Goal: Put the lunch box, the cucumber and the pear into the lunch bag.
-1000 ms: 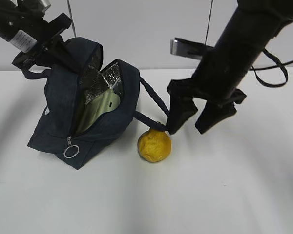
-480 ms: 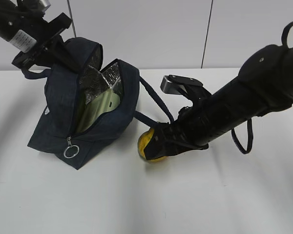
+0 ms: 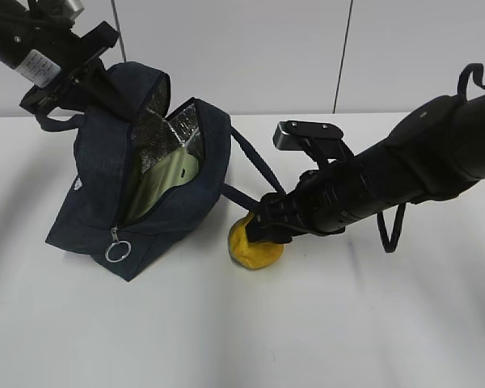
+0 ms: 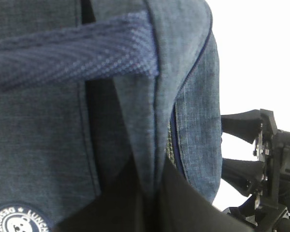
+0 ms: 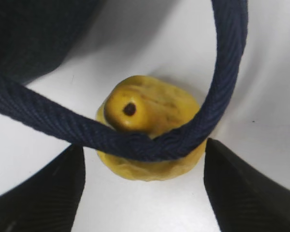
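We see the lunch box [image 3: 166, 182] already inside the open lunch bag [image 3: 97, 210]. Our wide-open right gripper [image 3: 259, 230] straddles the pear [image 3: 255, 246], at the bag's four o'clock; our left gripper [image 3: 93, 77] pinches the bag. No cucumber visible.

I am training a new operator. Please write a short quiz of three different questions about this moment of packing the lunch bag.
1. True or false: the right hand is already shut on the pear.
2. What lies across the pear in the right wrist view? A) the zipper pull B) the bag's handle strap C) the cucumber
3. Which pale green item already shows inside the open lunch bag?

Key:
1. False. Its fingers stand open on either side of the pear.
2. B
3. The lunch box, against the silver lining.
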